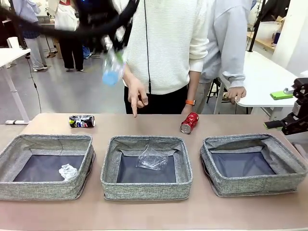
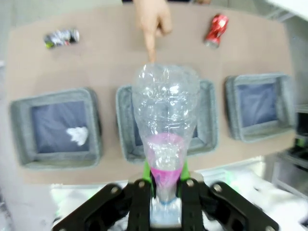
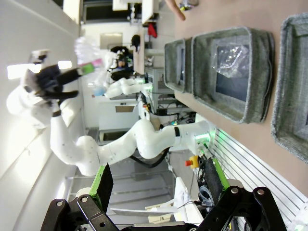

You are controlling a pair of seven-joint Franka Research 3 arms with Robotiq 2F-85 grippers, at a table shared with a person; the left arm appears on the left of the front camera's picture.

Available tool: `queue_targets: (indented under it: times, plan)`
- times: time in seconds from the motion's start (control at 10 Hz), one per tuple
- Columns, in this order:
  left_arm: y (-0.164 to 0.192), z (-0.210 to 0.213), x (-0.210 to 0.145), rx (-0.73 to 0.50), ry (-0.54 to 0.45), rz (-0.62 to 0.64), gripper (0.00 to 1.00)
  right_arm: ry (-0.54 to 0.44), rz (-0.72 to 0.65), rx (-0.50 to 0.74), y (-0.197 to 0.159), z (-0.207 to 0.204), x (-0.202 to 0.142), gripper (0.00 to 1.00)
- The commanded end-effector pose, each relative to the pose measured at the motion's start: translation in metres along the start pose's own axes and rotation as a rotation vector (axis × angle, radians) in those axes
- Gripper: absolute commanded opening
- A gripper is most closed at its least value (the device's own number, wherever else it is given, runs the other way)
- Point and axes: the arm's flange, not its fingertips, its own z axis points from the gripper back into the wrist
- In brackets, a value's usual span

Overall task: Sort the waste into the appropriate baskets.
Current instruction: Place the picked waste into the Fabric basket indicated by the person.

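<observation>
High over the table, my left gripper point(image 2: 166, 192) is shut on the neck end of the clear plastic bottle point(image 2: 166, 110). In the front view the bottle point(image 1: 113, 65) is blurred, up above the middle basket point(image 1: 144, 140). That basket holds the crumpled clear cup point(image 1: 151, 159). The white paper wad point(image 1: 68, 172) lies in the left basket point(image 1: 48, 139), and the right basket point(image 1: 245, 139) has nothing in it. On the table behind the baskets lie the dark blue can point(image 1: 82, 121) and the red can point(image 1: 189, 122). My right gripper point(image 1: 288, 125) hangs open at the right edge.
A person stands at the far side, one hand point(image 1: 134, 98) pointing a finger down at the table behind the middle basket. A second person stands beside them. Bare tabletop point(image 1: 144, 211) runs in front of the baskets. My right gripper's fingers point(image 3: 214, 175) stand apart.
</observation>
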Motion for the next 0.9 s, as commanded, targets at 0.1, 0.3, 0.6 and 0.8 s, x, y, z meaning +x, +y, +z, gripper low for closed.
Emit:
queue_targets:
  times: [0.1, 0.3, 0.6, 0.8]
  plan:
    - [0.01, -0.092, -0.05, -0.02, -0.032, 0.081, 0.22, -0.008, -0.017, 0.016, 0.005, -0.001, 0.0, 1.0]
    - [0.001, -0.162, -0.049, -0.036, 0.032, 0.062, 0.22, -0.008, -0.017, 0.016, 0.005, -0.001, 0.0, 1.0]
    - [-0.013, -0.223, -0.049, 0.012, 0.106, 0.033, 0.22, -0.008, -0.017, 0.016, 0.005, -0.001, 0.0, 1.0]
    - [-0.014, -0.22, -0.044, 0.015, 0.084, 0.052, 0.22, -0.008, -0.017, 0.016, 0.005, -0.001, 0.0, 1.0]
